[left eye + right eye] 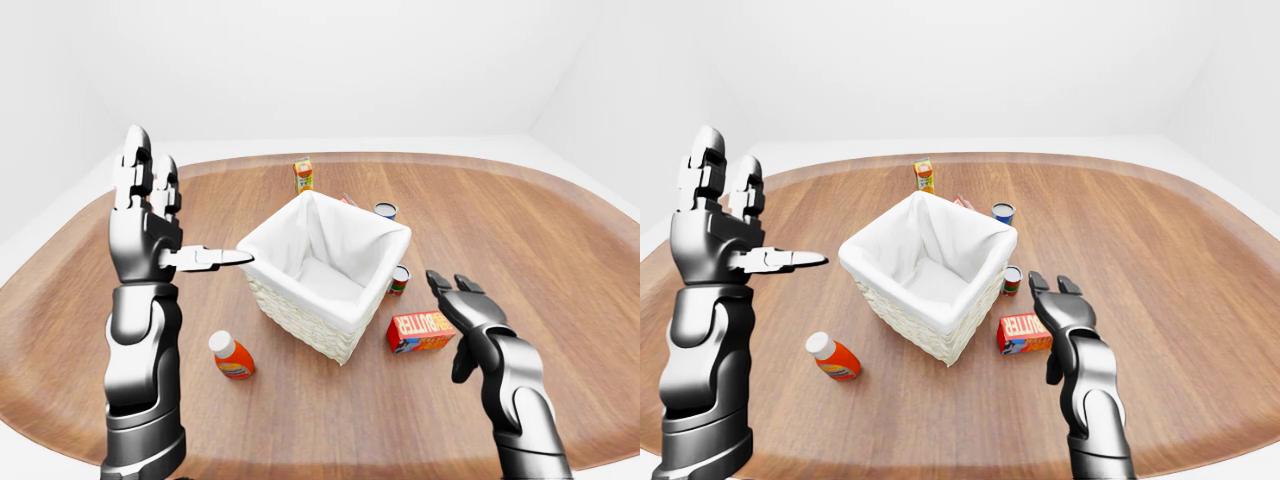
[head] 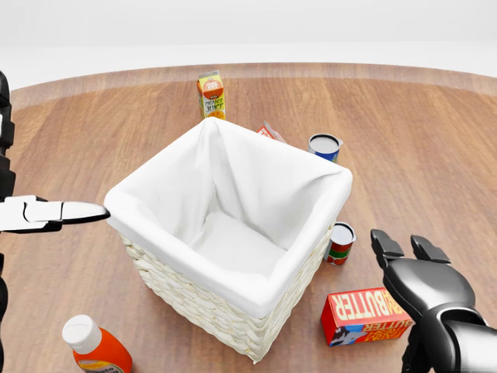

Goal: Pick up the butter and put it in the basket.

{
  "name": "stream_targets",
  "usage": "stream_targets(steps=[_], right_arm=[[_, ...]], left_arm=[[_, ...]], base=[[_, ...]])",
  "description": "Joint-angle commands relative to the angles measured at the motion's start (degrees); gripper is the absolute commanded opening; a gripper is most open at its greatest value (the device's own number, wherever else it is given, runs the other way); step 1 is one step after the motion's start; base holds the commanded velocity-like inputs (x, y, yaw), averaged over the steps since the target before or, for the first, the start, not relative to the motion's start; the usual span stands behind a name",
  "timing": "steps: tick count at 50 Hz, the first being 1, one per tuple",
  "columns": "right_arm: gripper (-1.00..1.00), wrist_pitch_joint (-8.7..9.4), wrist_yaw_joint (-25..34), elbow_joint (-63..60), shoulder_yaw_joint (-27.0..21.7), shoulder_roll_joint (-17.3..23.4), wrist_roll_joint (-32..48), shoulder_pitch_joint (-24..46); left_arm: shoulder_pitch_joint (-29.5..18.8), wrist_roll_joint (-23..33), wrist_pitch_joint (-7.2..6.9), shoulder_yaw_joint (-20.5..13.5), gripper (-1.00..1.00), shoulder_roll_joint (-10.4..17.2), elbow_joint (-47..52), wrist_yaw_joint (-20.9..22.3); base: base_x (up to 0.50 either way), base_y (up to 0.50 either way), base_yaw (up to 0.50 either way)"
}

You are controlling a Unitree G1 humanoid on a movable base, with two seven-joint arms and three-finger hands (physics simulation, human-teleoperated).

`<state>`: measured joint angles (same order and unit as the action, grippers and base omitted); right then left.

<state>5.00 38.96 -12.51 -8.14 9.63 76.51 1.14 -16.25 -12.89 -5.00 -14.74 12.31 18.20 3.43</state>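
The butter (image 2: 365, 315) is a red box that lies flat on the wooden table, just right of the basket's near corner. The wicker basket (image 2: 233, 281) with a white cloth lining stands mid-table, and nothing shows inside it. My right hand (image 2: 400, 294) hovers low at the butter's right end, palm down and fingers spread; it is open and not closed round the box. My left hand (image 1: 172, 215) is raised left of the basket, open, with its thumb pointing at the rim.
An orange juice carton (image 2: 210, 95), a red packet (image 2: 270, 130) and a blue can (image 2: 324, 146) stand beyond the basket. A small red-and-green can (image 2: 339, 242) sits between basket and butter. An orange bottle (image 2: 93, 347) stands at the lower left.
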Motion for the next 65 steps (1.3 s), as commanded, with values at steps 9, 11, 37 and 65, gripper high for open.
stream_targets(steps=[9, 11, 37, 65], right_arm=[[1.0, 0.0, -7.37, 25.3, 4.64, 1.7, 8.22, 11.01], [1.0, 0.0, -7.82, 27.91, 5.13, 1.99, 8.07, 12.73], [1.0, 0.0, -26.81, 73.81, 11.46, 4.32, -1.74, 35.89], [1.0, 0.0, -32.42, 88.43, 15.27, 2.4, -6.74, 40.45]], left_arm=[[0.36, 1.0, 0.0, 0.53, 1.0, -0.38, -1.36, 0.75], [0.24, 1.23, 0.0, 0.66, 1.0, -0.43, -2.2, 0.83], [0.14, 1.54, 0.0, 1.01, 1.0, -0.63, -4.34, 1.01], [0.21, 1.39, 0.0, 1.13, 1.0, -0.67, -5.73, 1.15]], base=[[0.0, 0.0, 0.0], [0.0, 0.0, 0.0], [0.0, 0.0, 0.0], [0.0, 0.0, 0.0]])
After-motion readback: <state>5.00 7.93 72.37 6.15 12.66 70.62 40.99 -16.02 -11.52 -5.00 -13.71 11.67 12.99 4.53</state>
